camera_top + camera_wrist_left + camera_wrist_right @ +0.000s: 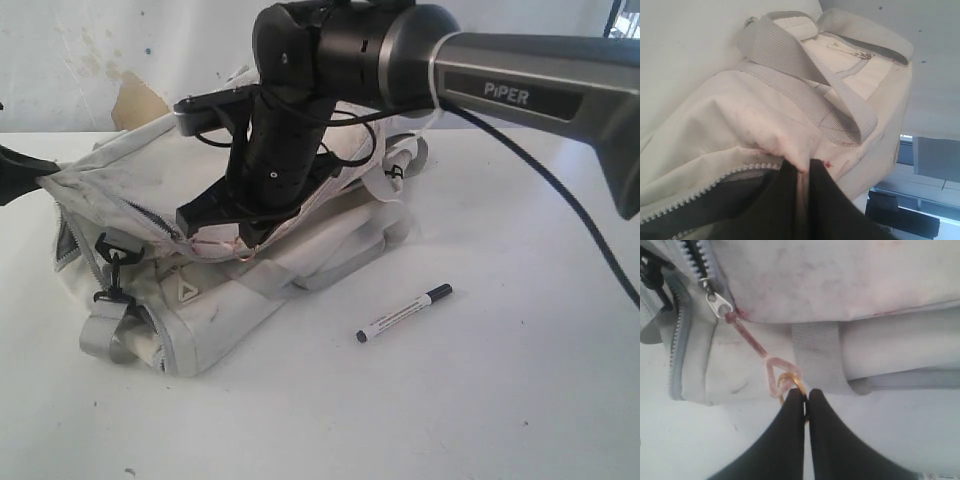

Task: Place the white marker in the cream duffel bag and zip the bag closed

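Exterior, cream duffel bag [230, 310]: slumped on the white table [480, 400], with a black clip [108, 272] at its near-left end.
Exterior, white marker [403, 314]: lay flat on the table outside the bag, near its right side but apart from it, with the dark cap at the farther, right-hand end.
Exterior, right gripper [248, 240]: reached across the middle and down onto the top of the bag.
Exterior, left gripper [28, 170]: mostly cropped at the left edge, met the bag's raised corner.
Left wrist, left gripper [802, 167]: clenched on a pinched fold of the bag's cream fabric, right beside the zipper teeth [700, 195].
Left wrist, grey webbing strap [805, 80]: looped over the bag's side.
Right wrist, right gripper [805, 396]: clamped on a gold ring [790, 381].
Right wrist, pinkish cord [747, 337]: ran from the ring to the zipper slider [717, 304].
Right wrist, zipper: teeth parted beyond the slider.
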Motion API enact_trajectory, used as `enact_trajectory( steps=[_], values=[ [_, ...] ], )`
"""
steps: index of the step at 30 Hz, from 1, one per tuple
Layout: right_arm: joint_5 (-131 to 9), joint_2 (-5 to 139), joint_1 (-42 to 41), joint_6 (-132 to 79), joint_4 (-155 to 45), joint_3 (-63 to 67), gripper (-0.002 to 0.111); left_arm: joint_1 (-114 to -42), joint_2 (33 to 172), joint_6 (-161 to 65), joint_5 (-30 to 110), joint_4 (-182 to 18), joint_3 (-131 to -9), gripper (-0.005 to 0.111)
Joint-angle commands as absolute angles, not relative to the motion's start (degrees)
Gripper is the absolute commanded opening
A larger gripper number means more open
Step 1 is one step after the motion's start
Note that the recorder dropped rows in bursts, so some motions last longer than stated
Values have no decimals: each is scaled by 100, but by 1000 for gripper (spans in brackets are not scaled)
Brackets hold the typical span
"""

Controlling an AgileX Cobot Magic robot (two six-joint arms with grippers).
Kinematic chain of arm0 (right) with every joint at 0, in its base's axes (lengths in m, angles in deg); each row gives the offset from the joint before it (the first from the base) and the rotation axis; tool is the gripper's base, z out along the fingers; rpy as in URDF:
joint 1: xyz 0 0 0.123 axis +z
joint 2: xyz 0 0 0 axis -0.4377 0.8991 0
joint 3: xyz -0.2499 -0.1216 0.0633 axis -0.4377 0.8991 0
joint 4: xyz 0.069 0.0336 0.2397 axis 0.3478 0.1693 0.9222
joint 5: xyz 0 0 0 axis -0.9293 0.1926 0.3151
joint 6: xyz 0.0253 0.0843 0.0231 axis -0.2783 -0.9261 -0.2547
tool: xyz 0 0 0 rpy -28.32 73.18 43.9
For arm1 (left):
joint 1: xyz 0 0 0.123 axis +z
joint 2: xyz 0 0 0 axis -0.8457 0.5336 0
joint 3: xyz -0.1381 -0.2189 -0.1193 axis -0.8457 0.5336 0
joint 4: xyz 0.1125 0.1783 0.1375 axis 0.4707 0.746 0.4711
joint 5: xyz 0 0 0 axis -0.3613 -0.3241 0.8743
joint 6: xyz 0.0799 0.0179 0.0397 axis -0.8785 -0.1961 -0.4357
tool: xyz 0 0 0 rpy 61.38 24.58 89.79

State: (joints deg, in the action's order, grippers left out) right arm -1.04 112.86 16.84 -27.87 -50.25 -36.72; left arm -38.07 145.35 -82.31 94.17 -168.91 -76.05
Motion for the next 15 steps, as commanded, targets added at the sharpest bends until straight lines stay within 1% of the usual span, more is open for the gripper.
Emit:
enact_trajectory(
  steps=[1,11,15],
  values=[
    [120,11046,1567,-3033,-5566,-3660,0,-3642,14522,-8214,9269,-16997,-7625,0],
    [146,10741,1567,-3060,-5716,-3660,0,-3642,14522,-8795,9254,-16631,-7625,0],
    [-42,10711,1567,-3034,-5251,-3660,0,-3642,14522,-9128,9558,-16728,-7625,0]
  ],
)
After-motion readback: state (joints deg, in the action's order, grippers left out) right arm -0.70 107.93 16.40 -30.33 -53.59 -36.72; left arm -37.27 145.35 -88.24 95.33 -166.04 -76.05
